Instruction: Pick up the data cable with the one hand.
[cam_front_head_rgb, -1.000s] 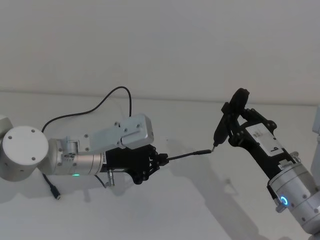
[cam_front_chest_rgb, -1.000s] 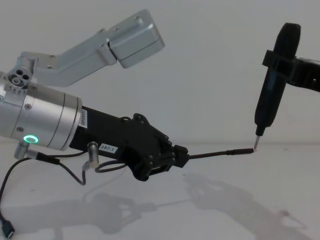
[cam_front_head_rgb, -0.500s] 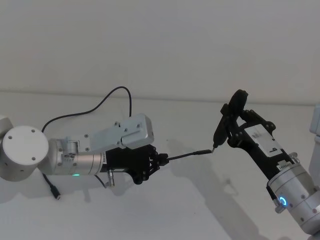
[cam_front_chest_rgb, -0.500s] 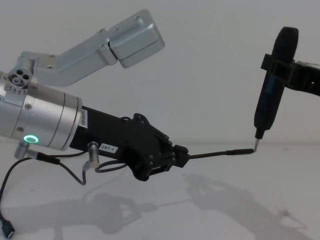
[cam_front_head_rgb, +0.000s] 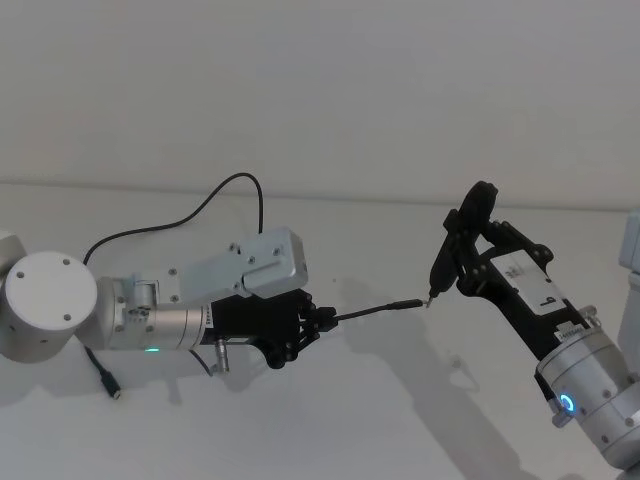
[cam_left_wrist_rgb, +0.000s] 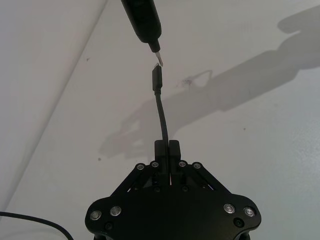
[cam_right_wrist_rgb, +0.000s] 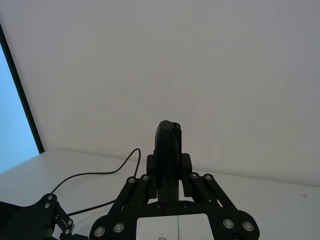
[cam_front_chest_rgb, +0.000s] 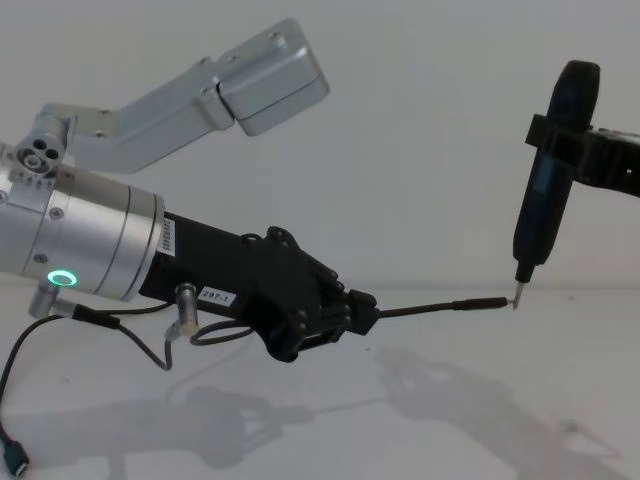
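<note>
Left end effector (cam_front_chest_rgb: 365, 312) sits above the white surface (cam_front_head_rgb: 400, 420), fingers clamped on the data cable (cam_front_chest_rgb: 430, 307) some way behind its plug. Cable juts out level toward the right; the rest trails back behind the arm in a loop (cam_front_head_rgb: 200, 205). Plug tip (cam_left_wrist_rgb: 158, 65) is just beside the pointed tool (cam_front_chest_rgb: 545, 215), which stands upright, gripped tight in the right end effector (cam_front_head_rgb: 470, 245).

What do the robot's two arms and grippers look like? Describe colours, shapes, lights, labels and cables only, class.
The left gripper is black, built of bolted linkage bars, with a small white numbered label. Behind it sits a silver cylindrical wrist with a green ring light, a thin black wire and a boxy silver bracket. The right gripper is the same black linkage type with a white label; its silver wrist carries a blue ring light.
</note>
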